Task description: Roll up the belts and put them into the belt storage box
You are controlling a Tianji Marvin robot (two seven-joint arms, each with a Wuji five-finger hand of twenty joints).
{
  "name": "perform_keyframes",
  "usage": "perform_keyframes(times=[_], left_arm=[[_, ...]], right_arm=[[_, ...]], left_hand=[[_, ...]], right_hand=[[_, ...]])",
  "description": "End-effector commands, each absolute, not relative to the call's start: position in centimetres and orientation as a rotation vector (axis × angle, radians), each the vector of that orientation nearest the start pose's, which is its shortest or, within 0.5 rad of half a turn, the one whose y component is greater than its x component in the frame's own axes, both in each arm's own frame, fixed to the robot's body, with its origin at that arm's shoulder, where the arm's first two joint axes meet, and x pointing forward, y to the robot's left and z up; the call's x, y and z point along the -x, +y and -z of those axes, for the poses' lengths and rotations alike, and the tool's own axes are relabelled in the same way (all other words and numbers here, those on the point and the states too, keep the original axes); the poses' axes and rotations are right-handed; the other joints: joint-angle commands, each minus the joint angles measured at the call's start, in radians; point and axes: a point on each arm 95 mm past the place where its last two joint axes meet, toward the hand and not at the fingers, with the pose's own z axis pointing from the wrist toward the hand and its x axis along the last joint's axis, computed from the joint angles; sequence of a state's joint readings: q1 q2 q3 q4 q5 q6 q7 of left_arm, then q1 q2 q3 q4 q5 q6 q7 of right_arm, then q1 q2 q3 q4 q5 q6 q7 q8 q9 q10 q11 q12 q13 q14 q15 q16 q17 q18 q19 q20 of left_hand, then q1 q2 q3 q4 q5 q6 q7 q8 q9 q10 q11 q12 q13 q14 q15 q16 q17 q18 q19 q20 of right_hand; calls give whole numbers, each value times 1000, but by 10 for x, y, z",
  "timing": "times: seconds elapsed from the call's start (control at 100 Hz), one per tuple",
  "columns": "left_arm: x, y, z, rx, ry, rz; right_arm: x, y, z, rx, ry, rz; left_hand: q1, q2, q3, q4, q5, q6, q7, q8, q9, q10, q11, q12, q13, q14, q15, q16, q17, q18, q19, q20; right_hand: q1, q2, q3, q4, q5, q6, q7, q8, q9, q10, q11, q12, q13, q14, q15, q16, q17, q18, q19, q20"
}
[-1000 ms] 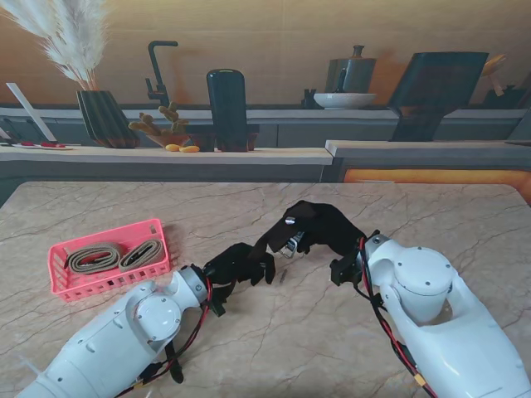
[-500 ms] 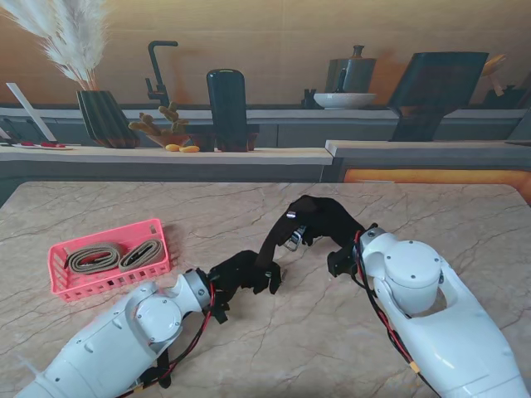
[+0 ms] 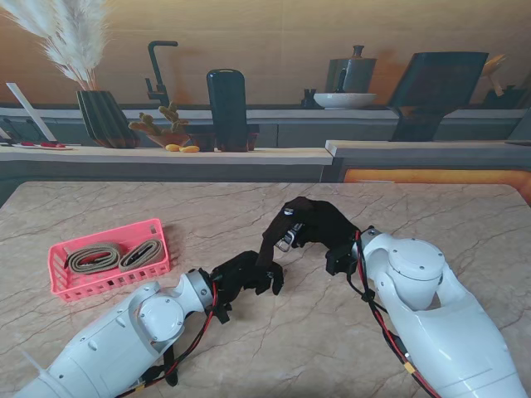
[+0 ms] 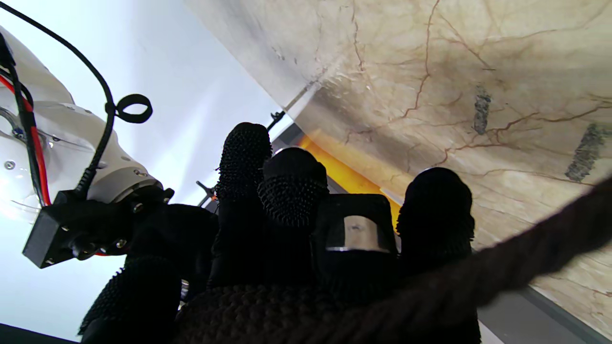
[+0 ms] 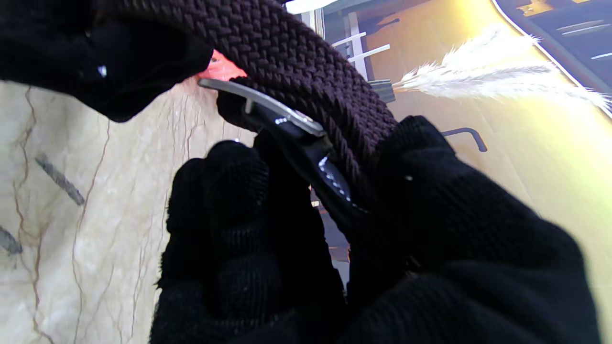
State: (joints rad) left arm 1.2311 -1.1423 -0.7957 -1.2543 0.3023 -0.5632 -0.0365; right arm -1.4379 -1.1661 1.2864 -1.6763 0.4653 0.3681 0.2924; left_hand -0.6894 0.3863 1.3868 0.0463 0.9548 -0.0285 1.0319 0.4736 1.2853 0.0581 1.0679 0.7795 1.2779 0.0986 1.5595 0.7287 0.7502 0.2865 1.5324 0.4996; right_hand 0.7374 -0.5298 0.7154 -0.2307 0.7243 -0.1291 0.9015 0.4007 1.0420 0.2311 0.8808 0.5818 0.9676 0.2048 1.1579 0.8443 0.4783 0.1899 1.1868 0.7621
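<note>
Overhead, both arms meet over the middle of the marble table (image 3: 415, 207). The right hand (image 3: 319, 225) is closed around the buckle end of a dark woven belt (image 3: 270, 242), lifted clear of the table, and the strap drops leftward to the left hand (image 3: 246, 274), which sits nearer and lower with its fingers curled on the strap. Holding both ends keeps the strap taut enough to roll, I judge. Well apart at the left, the pink storage box (image 3: 60, 282) already holds two tan rolled belts (image 3: 116, 256).

From the left wrist, the fingertips (image 4: 291, 186) are bunched together, and the blurred strap crosses close in front of them; the thumb's grip is hidden, so how firmly it pinches I cannot tell.

From the right wrist, the fingers (image 5: 229, 191) and thumb clamp the belt just beside its silver buckle (image 5: 267, 107), the braided strap arching over the top of them. That grip steadies the stiff end as the core of a coil, likely.
</note>
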Motion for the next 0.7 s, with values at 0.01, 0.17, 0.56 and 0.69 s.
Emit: perform_keyframes(times=[0.01,0.17,0.56,0.69], left_arm=[[-416,-110,353,1419,1733,2338],[-420,-107,354,1393,1695,2326],[-429,-97,355,1299,1594,2221],[-431,-98,356,1309,1522,2215]], right_arm=[[-426,33,266,2089,-553,1576],[-423,31,270,2072,-557,1544],[-414,35,279,2035,-455,1464],[-412,41,282,2015,-402,1429]], left_hand=[[-211,312,121,-15,6,-12,-12,-23,25,30,-2,11,-6,-62,-7,13,-13,-23,6,20],[-262,312,183,15,-46,22,-49,3,-42,23,-77,-30,-32,-42,-135,10,-55,-38,-59,8],[-301,312,183,73,-423,59,-433,59,-473,29,-508,-199,-443,52,-701,28,-360,-12,-395,13],[-291,312,183,45,-561,117,-561,3,-650,47,-624,-269,-585,62,-883,-16,-445,-8,-471,30]], right_hand=[[80,111,73,25,92,12,65,19,-5,-20,33,7,-4,-59,12,17,9,-27,67,46],[80,109,76,26,93,16,63,19,-4,-19,34,8,-2,-58,13,17,11,-26,69,47],[78,108,79,26,94,17,62,20,-4,-19,32,9,-2,-57,11,17,10,-25,69,48],[78,108,79,26,95,15,62,21,-4,-20,32,9,-1,-59,11,17,11,-26,69,48]])
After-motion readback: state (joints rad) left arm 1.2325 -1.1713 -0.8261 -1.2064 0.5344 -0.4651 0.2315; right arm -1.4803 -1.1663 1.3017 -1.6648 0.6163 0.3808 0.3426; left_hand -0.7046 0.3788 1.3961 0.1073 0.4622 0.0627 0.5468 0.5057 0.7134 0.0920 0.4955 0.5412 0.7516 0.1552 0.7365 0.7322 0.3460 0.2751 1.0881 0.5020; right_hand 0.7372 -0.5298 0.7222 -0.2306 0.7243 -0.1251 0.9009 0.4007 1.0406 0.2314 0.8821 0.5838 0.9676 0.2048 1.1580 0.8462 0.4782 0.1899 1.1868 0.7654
